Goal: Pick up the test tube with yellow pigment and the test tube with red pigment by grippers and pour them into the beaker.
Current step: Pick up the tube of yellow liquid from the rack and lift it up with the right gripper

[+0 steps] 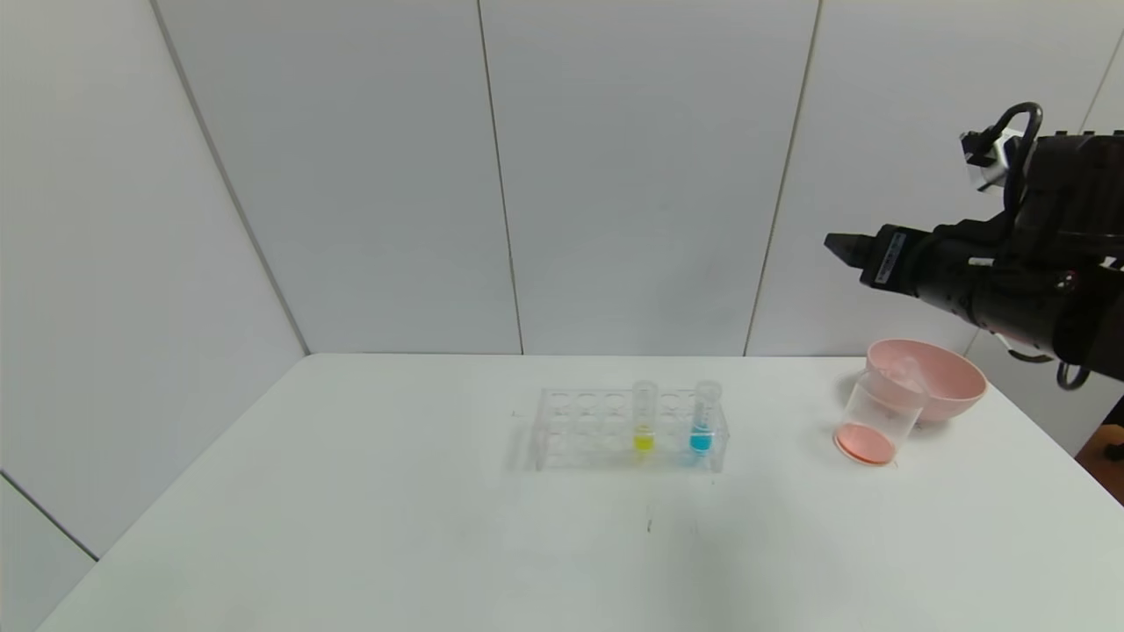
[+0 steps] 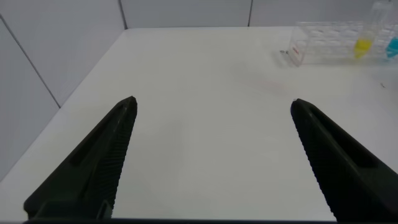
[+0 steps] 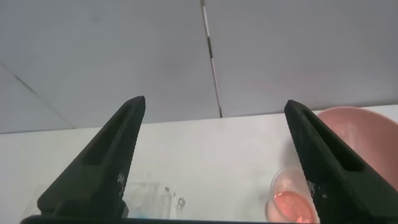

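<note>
The test tube with yellow pigment [image 1: 644, 418] stands upright in the clear rack [image 1: 580, 430] at mid-table; it also shows in the left wrist view [image 2: 364, 38]. The beaker [image 1: 879, 418] stands at the right against the pink bowl, with red-orange liquid covering its bottom [image 3: 290, 200]. No tube holding red pigment shows; a faint clear shape lies in the bowl. My right gripper [image 1: 843, 247] is open and empty, raised high in front of the beaker [image 3: 216, 102]. My left gripper [image 2: 214, 101] is open and empty over bare table, well left of the rack, outside the head view.
A tube with blue liquid [image 1: 703, 418] stands in the rack to the right of the yellow one. The pink bowl [image 1: 947, 388] sits near the table's right edge behind the beaker. White wall panels close off the back and left.
</note>
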Tool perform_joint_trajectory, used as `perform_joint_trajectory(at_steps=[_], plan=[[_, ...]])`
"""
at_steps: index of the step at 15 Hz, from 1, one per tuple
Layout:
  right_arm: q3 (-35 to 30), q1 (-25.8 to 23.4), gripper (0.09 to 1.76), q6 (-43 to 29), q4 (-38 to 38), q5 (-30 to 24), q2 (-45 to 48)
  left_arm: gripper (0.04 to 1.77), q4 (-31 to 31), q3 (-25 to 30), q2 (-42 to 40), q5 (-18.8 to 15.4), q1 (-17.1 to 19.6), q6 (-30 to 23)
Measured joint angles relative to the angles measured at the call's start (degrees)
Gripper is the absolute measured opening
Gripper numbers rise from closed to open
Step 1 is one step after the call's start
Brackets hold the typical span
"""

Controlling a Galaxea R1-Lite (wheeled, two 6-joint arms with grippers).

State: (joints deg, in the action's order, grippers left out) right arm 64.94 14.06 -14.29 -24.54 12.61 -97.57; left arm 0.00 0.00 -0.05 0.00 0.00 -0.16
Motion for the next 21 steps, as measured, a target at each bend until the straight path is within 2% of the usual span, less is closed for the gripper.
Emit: perform_joint_trajectory(at_steps=[2, 5, 8, 10, 13, 16, 21], plan=[[-6.90, 10.00, 1.63, -0.55, -3.54, 8.69, 3.63, 1.76, 0.00, 0.00, 0.00, 0.00, 0.00, 0.00], [-18.62, 24.64, 1.65, -0.71, -15.34, 19.88, 6.06, 1.76, 0.00, 0.00, 0.00, 0.00, 0.00, 0.02], [-26.69, 34.56, 1.67, -0.88, -23.66, 24.70, 3.50, 1.76, 0.00, 0.00, 0.00, 0.00, 0.00, 0.02], [-28.39, 37.05, 1.68, -1.01, -27.36, 25.36, -0.96, 1.76, 0.00, 0.00, 0.00, 0.00, 0.00, 0.00], [-27.60, 38.06, 1.69, -1.44, -31.46, 25.38, -9.03, 1.76, 0.00, 0.00, 0.00, 0.00, 0.00, 0.00], [-22.14, 36.96, 1.70, -3.52, -32.15, 24.94, -16.31, 1.76, 0.00, 0.00, 0.00, 0.00, 0.00, 0.00], [-13.46, 32.72, 1.70, -3.69, -31.93, 20.89, -25.88, 1.76, 0.00, 0.00, 0.00, 0.00, 0.00, 0.00]])
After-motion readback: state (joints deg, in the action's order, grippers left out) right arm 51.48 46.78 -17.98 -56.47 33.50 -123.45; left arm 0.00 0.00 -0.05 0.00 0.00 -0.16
